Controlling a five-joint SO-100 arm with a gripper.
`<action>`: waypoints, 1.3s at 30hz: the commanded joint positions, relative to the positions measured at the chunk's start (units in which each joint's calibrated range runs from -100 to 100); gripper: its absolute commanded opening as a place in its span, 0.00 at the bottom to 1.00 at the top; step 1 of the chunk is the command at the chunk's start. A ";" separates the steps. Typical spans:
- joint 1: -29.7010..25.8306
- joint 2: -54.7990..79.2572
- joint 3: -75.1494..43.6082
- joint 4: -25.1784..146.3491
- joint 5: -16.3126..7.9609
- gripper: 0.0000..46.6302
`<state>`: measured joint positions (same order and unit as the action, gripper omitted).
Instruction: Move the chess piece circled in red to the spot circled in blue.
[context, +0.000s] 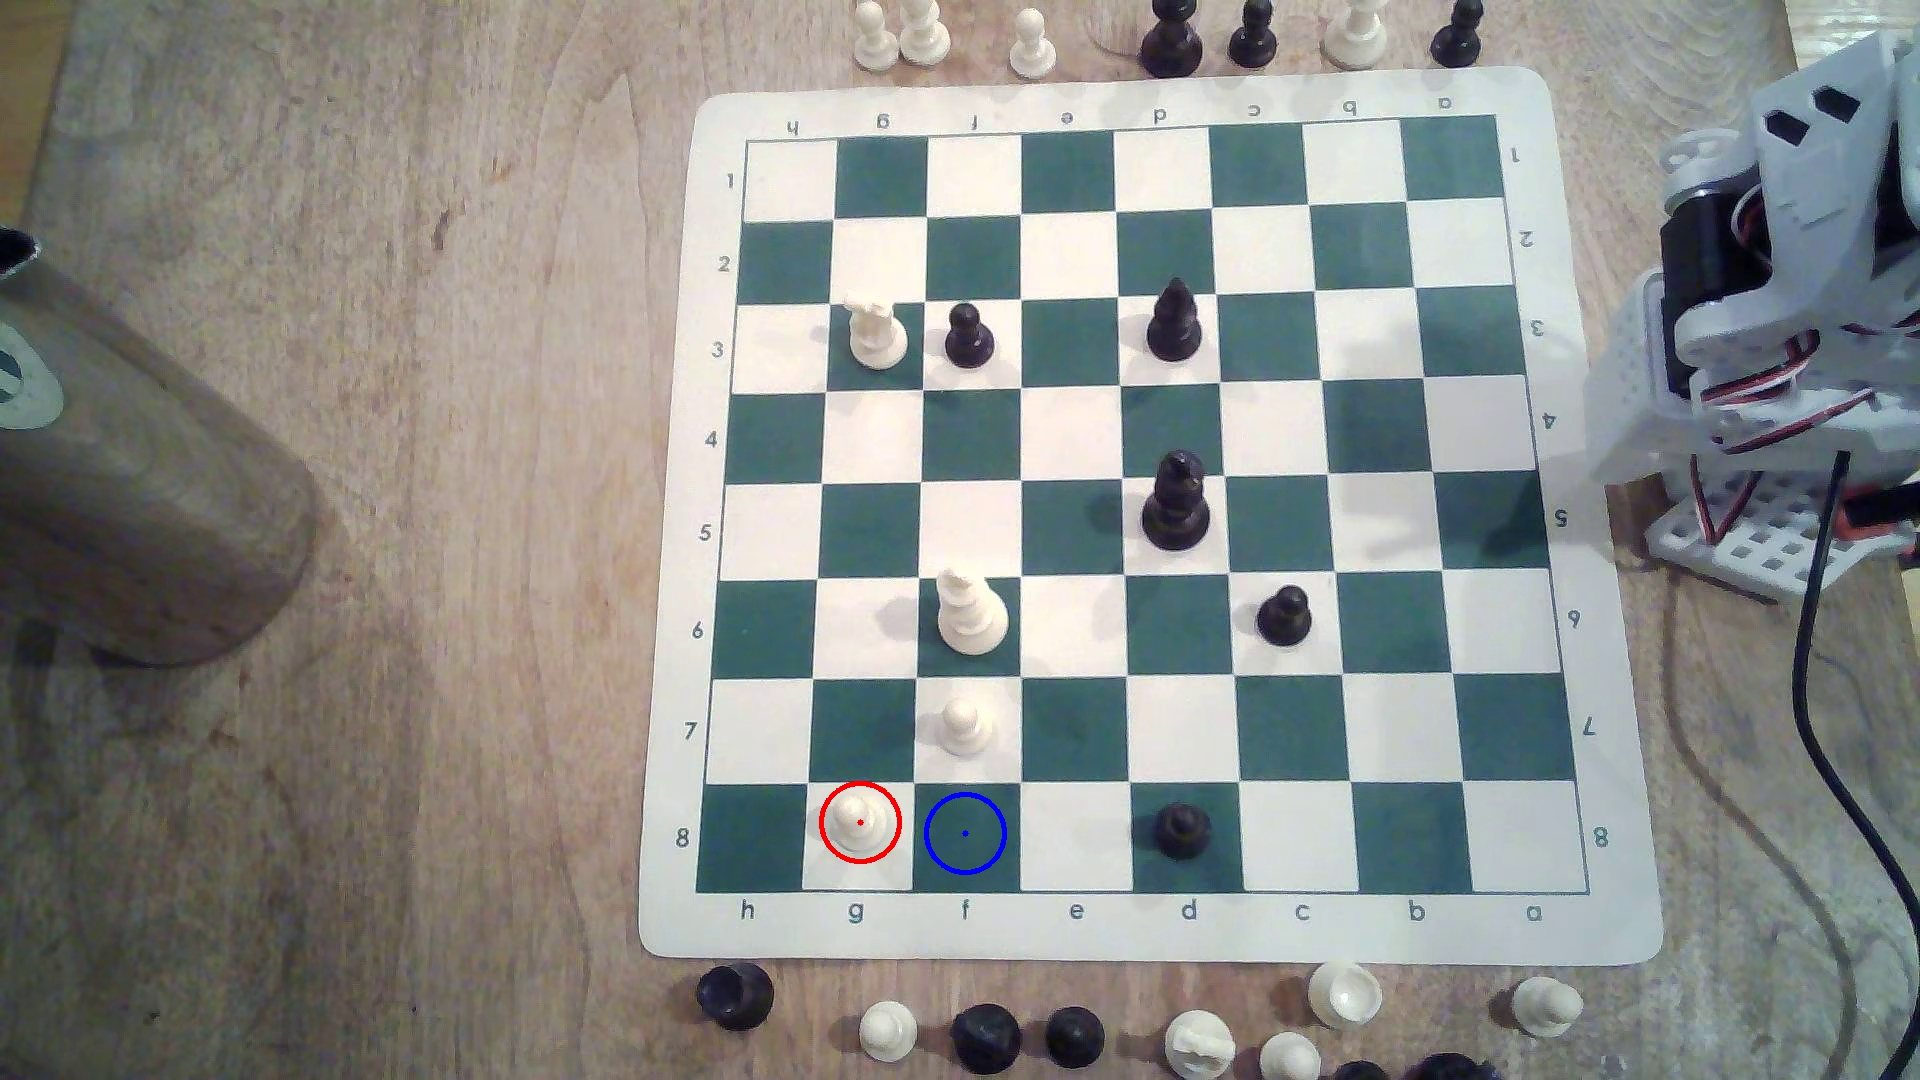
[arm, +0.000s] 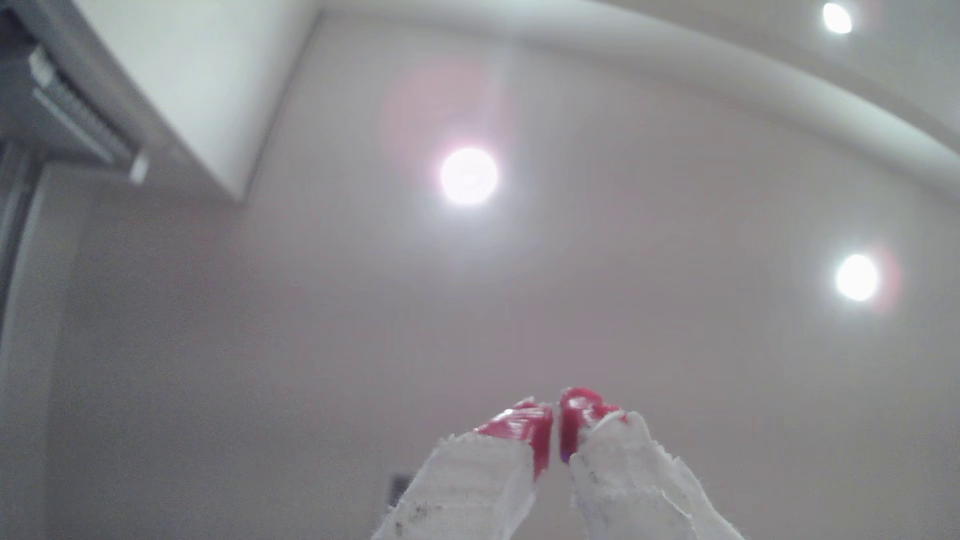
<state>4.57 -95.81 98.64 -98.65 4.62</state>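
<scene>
Cream pawn (context: 859, 820) being kept on red-circled g8; blue-circled f8 square (context: 965, 833) adjacent, being left unoccupied. Gripper (arm: 556, 415) being pointed at ceiling, red tips nearly closed, nothing held.

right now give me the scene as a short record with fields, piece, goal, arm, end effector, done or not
piece: cream pawn in the red circle, upright on cream square g8
goal: blue circle on dark green f8, bare, next square toward the exterior view's right
neighbours: cream pawn on f7 just above the goal; black pawn on d8
arm: arm folded off the board at the exterior view's right
end effector: end effector aimed at the ceiling, red tips nearly together, holding nothing
done: no, not started
</scene>
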 joint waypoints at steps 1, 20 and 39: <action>3.13 -0.03 1.26 -0.37 0.20 0.00; -3.91 -0.03 -16.05 44.43 0.20 0.00; -5.55 0.06 -41.16 130.01 -0.29 0.00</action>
<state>-1.18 -95.81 68.37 8.92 4.47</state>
